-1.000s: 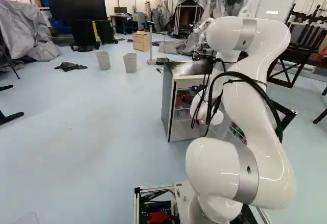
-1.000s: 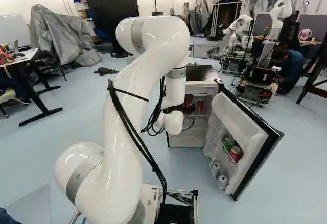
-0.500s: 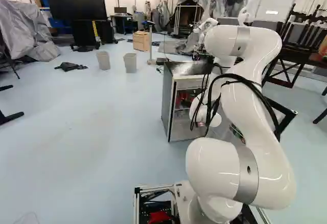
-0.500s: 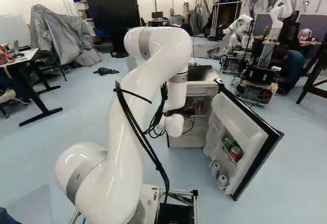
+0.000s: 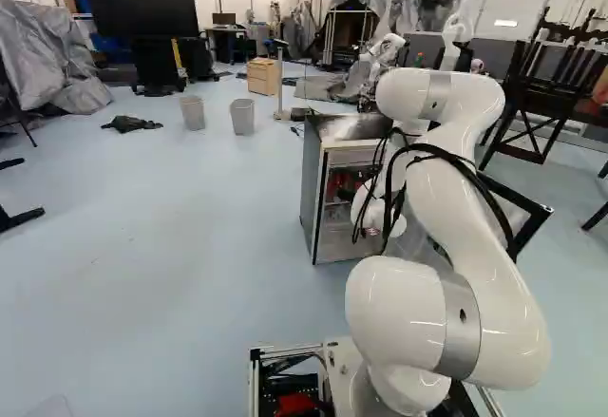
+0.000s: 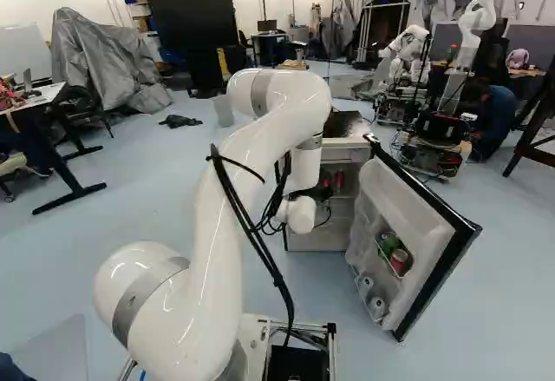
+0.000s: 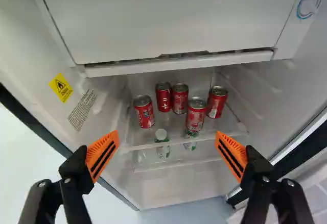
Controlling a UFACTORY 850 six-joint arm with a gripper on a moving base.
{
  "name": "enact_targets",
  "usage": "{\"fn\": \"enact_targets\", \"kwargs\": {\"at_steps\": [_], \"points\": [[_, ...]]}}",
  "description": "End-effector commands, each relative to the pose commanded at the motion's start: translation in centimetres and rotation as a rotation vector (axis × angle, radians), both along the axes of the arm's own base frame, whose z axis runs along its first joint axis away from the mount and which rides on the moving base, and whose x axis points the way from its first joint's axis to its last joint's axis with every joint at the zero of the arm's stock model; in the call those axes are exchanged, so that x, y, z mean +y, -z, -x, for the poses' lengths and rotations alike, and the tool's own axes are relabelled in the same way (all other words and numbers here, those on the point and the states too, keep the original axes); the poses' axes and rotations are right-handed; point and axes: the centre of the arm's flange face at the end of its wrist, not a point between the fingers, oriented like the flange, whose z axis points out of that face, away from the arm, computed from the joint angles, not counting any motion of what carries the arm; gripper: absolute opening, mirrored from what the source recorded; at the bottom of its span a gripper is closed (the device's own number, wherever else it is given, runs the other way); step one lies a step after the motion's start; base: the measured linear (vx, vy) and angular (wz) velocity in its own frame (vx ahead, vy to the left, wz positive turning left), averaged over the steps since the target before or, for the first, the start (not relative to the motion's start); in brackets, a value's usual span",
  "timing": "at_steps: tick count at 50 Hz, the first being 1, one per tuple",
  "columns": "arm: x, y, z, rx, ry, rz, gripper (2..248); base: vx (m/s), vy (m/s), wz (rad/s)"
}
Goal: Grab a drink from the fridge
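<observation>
The claw (image 6: 323,193) is wide open and holds nothing, facing into an open refrigerator (image 5: 313,189). Its orange pads (image 7: 102,153) stand far apart, well clear of the drinks.

In the wrist view, with twelve o'clock straight ahead of the claw, five red soda cans stand upright on a clear shelf (image 7: 134,147), beyond the gap between the fingers. One can (image 7: 144,115) is at eleven. Two cans (image 7: 163,99) are side by side farther back at twelve. Another can (image 7: 196,116) stands nearer the shelf's front edge, just past twelve, and the last can (image 7: 216,103) is beside it, toward one. Below that shelf are two bottles; the one with a white cap (image 7: 161,135) shows plainly, the other (image 7: 190,143) only partly. A white compartment front (image 7: 168,20) spans the space above the cans. A yellow warning label (image 7: 61,87) is on the side wall, toward ten.

Seen from the base, the refrigerator is at twelve o'clock. Its door (image 6: 442,242) stands open toward one o'clock, with a green can (image 6: 388,242), a red can (image 6: 399,261) and two pale cans (image 6: 366,285) in its racks. Another robot (image 6: 473,25) is farther off, also near one.
</observation>
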Motion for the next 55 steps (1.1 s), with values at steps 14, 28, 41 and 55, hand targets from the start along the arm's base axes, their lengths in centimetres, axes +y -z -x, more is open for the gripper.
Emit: {"fn": "enact_targets", "kwargs": {"at_steps": [14,28,41,55], "points": [[-1.5,2.6,-2.3,-0.021,0.009,0.009,247,0.0,0.0,0.0],[-3.1,5.4,-4.7,-0.049,0.017,0.021,247,0.0,0.0,0.0],[-4.5,7.3,-6.8,-0.079,0.023,0.036,247,0.0,0.0,0.0],[-5.4,8.3,-9.0,-0.104,0.022,0.052,247,0.0,0.0,0.0]]}}
